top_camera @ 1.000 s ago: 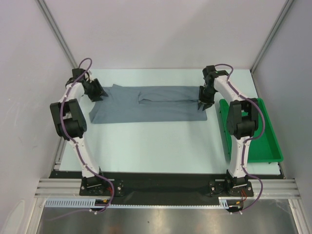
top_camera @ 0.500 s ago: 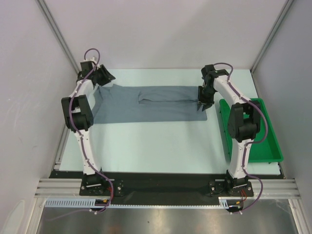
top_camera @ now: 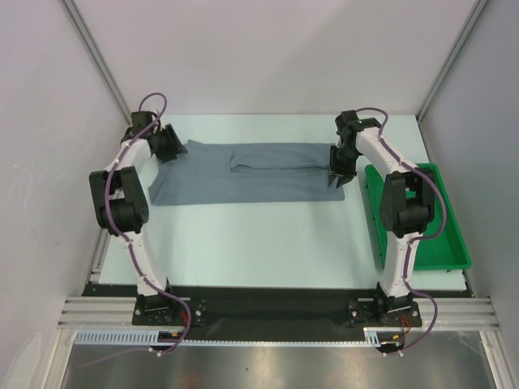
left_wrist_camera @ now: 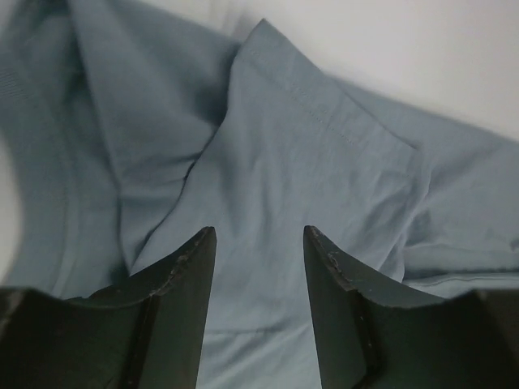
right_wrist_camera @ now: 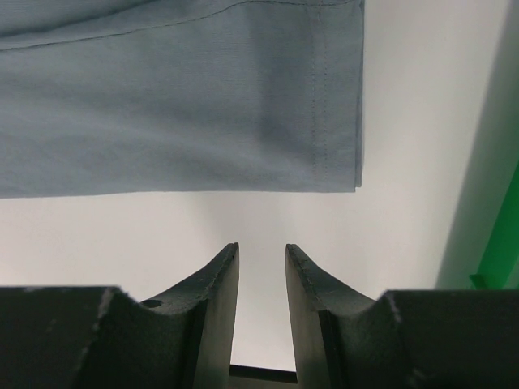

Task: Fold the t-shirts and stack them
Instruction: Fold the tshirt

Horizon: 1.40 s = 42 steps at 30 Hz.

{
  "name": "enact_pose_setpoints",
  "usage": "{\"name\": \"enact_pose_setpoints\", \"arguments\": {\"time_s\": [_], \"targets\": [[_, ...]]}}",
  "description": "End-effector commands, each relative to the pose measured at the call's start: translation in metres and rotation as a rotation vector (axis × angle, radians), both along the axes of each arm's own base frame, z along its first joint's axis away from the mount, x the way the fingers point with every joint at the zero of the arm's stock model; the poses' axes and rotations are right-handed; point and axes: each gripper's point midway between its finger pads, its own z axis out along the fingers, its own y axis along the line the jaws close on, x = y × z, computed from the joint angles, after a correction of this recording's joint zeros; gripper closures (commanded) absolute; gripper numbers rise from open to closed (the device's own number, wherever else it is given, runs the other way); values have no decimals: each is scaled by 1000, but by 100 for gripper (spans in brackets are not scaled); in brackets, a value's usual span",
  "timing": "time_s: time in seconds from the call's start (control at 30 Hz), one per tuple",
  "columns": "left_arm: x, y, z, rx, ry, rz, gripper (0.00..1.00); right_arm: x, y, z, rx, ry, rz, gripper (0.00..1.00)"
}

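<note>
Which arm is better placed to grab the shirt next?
Left, I'd say. The left gripper is open, directly over the bunched end of the shirt. The right gripper sits over the shirt's right end, near the hem.

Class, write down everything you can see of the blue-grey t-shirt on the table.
The t-shirt is plain slate blue-grey soft cloth with no print. It lies flat as a long band across the far part of the table, partly folded over itself, with a stitched hem at its right end and rumpled folds at its left. The left gripper hangs open over those folds. The right gripper is part open over the shirt just inside the hem corner, not touching it.
</note>
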Motion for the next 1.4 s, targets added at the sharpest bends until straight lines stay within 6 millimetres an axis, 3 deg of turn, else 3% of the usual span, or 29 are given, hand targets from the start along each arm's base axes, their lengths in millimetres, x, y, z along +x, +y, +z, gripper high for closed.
{"name": "enact_pose_setpoints", "arguments": {"time_s": [0.0,0.3,0.63,0.8,1.1,1.37], "targets": [[-18,26,45,123,-25,68,47,3,7,17,32,-52,5,64],[-47,47,12,149,149,156,48,7,8,20,37,-60,4,64],[-50,44,-18,52,214,152,50,3,7,19,35,-57,1,64],[-43,46,-27,36,212,149,53,1,7,18,37,-53,-3,64],[-35,46,-35,19,223,151,59,-1,7,18,38,-51,-6,64],[-37,47,-26,31,198,148,77,-1,10,19,41,-52,-5,64]]}}
